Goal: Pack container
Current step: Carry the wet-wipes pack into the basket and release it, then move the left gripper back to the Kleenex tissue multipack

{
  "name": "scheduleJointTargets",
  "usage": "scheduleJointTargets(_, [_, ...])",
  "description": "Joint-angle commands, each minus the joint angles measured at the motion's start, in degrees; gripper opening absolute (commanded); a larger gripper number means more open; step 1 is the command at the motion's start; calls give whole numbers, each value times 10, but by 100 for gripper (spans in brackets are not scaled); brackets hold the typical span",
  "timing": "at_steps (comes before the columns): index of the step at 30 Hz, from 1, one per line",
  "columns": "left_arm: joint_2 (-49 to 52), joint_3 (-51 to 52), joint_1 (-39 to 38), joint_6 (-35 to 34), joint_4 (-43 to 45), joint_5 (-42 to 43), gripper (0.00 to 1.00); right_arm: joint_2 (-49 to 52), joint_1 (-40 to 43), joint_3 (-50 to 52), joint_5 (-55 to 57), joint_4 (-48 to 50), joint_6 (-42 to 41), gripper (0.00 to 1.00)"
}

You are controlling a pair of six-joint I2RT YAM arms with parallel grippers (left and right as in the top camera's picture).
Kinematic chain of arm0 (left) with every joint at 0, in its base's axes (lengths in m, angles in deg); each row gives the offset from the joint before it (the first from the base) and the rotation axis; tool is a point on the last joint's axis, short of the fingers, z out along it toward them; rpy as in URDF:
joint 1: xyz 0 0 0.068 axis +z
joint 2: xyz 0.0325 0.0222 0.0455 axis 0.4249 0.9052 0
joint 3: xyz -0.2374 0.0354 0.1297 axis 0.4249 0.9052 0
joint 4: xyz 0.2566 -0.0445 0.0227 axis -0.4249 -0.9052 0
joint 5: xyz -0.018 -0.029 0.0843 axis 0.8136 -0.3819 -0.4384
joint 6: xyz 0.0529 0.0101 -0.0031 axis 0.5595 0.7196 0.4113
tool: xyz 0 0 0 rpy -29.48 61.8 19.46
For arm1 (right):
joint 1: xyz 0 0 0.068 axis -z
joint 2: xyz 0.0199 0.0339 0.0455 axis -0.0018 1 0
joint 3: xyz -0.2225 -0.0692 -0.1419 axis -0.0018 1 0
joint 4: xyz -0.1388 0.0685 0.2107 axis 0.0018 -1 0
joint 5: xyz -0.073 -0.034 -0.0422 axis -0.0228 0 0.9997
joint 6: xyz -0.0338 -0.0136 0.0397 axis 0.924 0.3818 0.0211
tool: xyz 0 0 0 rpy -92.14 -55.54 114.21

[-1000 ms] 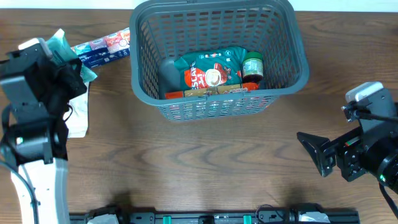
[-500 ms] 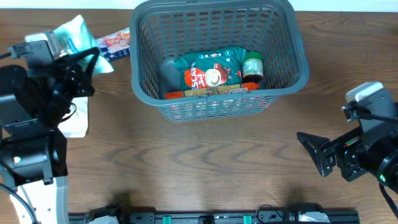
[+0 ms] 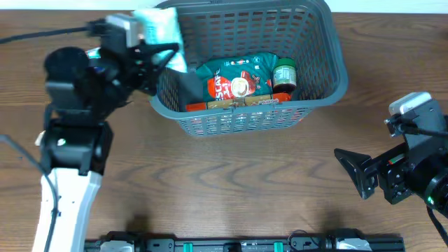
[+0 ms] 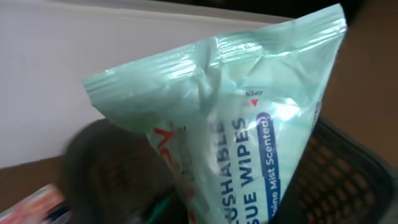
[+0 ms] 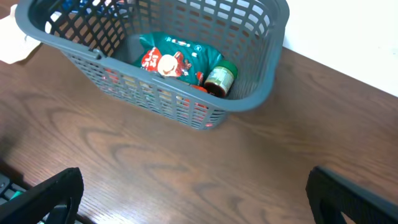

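Your left claw is clamped on a pale green pack of flushable wipes, which is in the air over the left rim of the container. The grey mesh container sits at the far middle of the wooden worktop. Inside it are a teal snack bag, a green-lidded jar and an orange box against the near wall. Your right claw stands wide with nothing in it, well apart from the container.
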Motion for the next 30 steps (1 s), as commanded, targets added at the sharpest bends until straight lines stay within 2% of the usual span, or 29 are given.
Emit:
scheduleJointTargets(1, [26,-17,-24,12,19,38,6,-1,-3,0,2,-2,-6,99])
scheduleJointTargets(4, [47,-17,-32,12,22,46,6,-1,-4,0,2,-2,-6,99])
scheduleJointTargets(5, [52,-17,-32,12,22,48,17,-1,-3,0,2,-2,-6,99])
scheduleJointTargets(6, [55,-17,-32,12,21,48,54,-1,-4,0,2,-2,-6,99])
scheduleJointTargets(7, [56,-17,-32,12,21,47,85,-1,-4,0,2,-2,-6,99])
scheduleJointTargets(8, [56,-17,-32,12,22,47,99,-1,-3,0,2,-2,-6,99])
scheduleJointTargets(15, [36,-18,-27,9,28,46,99,-1,-3,0,2,-2,-6,99])
scheduleJointTargets(19, [14,-18,-7,-29,28,45,99,-1,-4,0,2,-2,-6,99])
scheduleJointTargets(21, [1,-18,12,-74,27,28,99,-1,-4,0,2,-2,-6,99])
scheduleJointTargets(25, [-23,-18,49,-125,10,-34,99,-1,-3,0,2,-2,-6,99])
scheduleJointTargets(30, [-45,-18,83,-169,-44,-180,98,-1,-3,0,2,-2,-6,99])
